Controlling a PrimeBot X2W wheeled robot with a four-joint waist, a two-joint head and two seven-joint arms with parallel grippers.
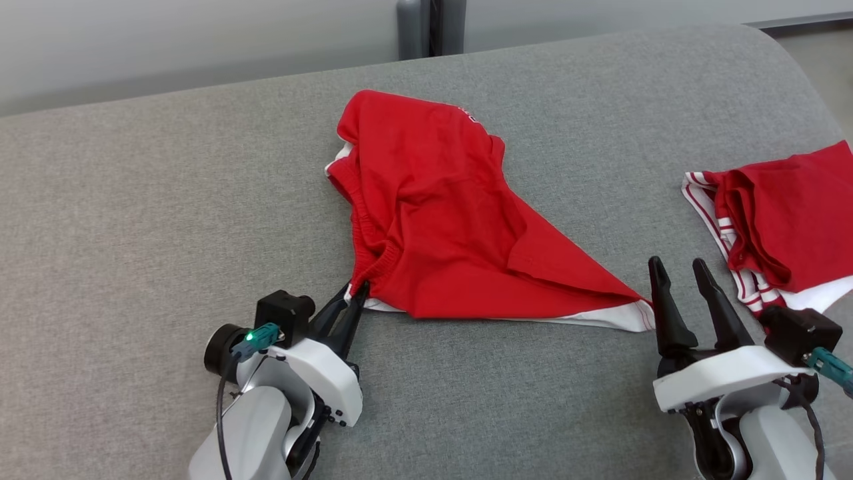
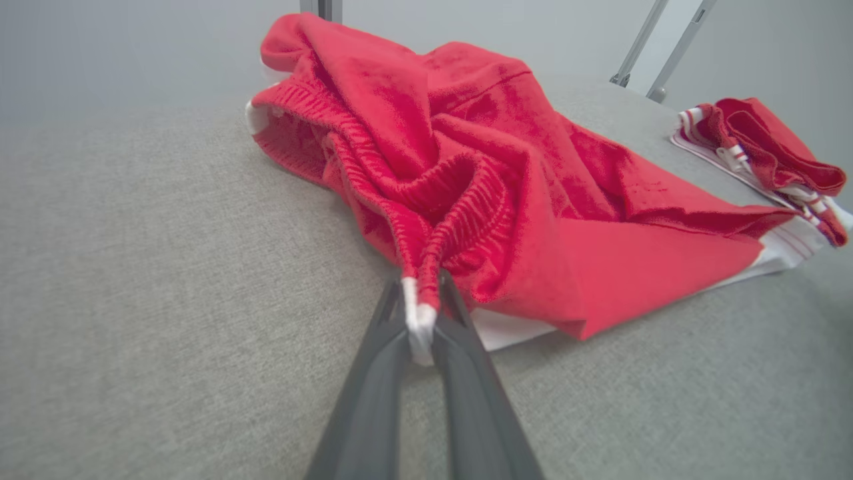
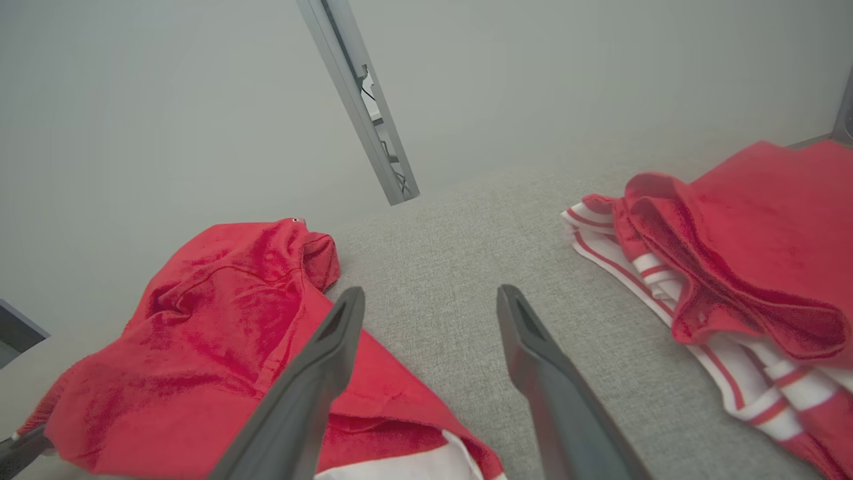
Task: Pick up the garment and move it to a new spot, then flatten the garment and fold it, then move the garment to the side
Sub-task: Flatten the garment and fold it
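1. Grey padded surface (image 1: 133,233): the crumpled red garment (image 1: 433,220) lies at its centre.
2. Left gripper (image 1: 356,293): fingers pinch the garment's near-left waistband corner. Step in hand, by judgement: pick-up.
3. Right gripper (image 1: 678,267): fingers spread, empty, just beside the white-hemmed corner. Next move probably requires gripping that corner.

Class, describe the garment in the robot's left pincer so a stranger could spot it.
On the grey cushion, look to the middle: a rumpled red garment with a white hem. Unlike the striped red garment at the right edge, its waistband is pinched in the left pincer.
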